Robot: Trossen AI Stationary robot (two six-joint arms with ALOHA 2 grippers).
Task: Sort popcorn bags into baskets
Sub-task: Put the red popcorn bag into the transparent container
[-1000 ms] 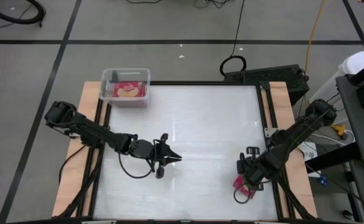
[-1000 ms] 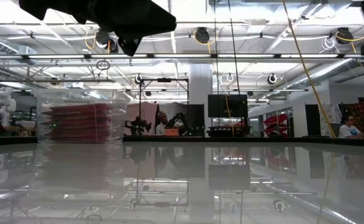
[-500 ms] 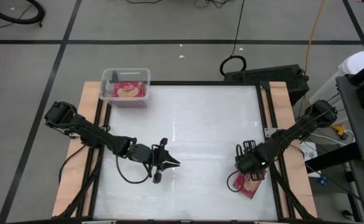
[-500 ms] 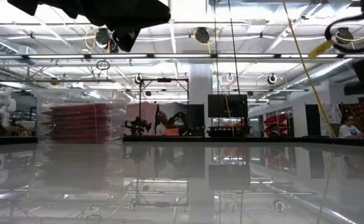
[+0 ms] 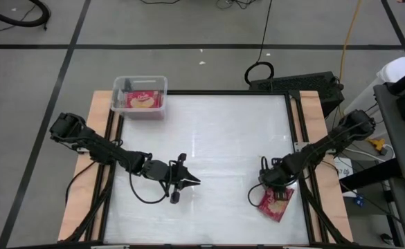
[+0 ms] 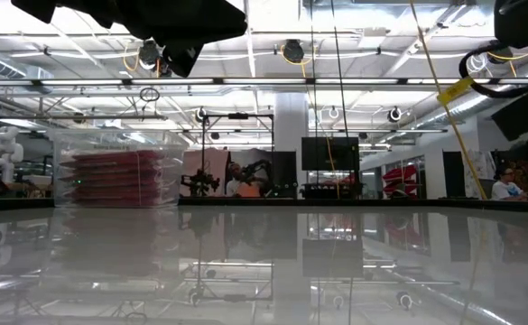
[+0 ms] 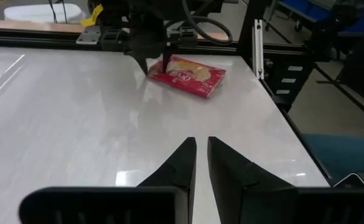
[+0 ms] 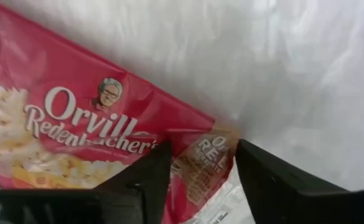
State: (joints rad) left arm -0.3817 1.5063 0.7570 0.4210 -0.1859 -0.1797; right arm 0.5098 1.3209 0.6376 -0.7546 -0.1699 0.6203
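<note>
One red popcorn bag (image 5: 278,204) lies flat on the white table near its right front corner, popcorn picture up; it also shows in the left wrist view (image 7: 191,74). My right gripper (image 8: 203,146) points down over the bag's far-left end, open, with a corner of the bag between its fingers. My left gripper (image 7: 200,142) hovers shut over the table's left middle (image 5: 188,181), pointing toward the bag. The clear basket (image 5: 140,78) stands at the far left corner with red popcorn bags (image 6: 119,176) stacked inside. My right gripper comes from above, pointing down, and its two fingers stand on either side of the bag's crimped end corner (image 8: 201,163). I cannot tell whether the fingers touch it. The bag lies flat on the table.
Wooden side rails (image 5: 304,117) and a dark frame border the white tabletop. A black box (image 5: 306,84) and cables lie beyond the far right edge. Bare tabletop (image 5: 223,131) stretches between the two arms and up to the basket.
My right gripper has sunk toward the table and shifted a little toward the left and far edges, onto the bag's end. The bag, mostly covered by the gripper before, now shows nearly whole in the high view.
</note>
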